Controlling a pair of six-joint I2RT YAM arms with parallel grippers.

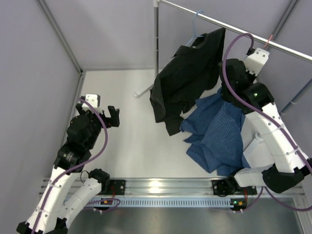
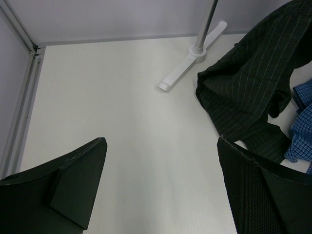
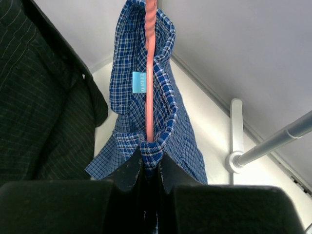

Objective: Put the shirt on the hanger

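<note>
White table (image 1: 131, 141), left gripper (image 2: 161, 140) wide open, right gripper (image 3: 150, 158) pinching shirt (image 3: 168, 122), pink hanger (image 3: 150, 73) inside collar, blue tag (image 3: 139, 82) too blurry to read.

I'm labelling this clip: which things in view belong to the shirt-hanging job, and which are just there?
Job: blue checked shirt, pink hanger, right gripper shut on both.
Just there: black shirt, clothes rail, left gripper, open.
</note>
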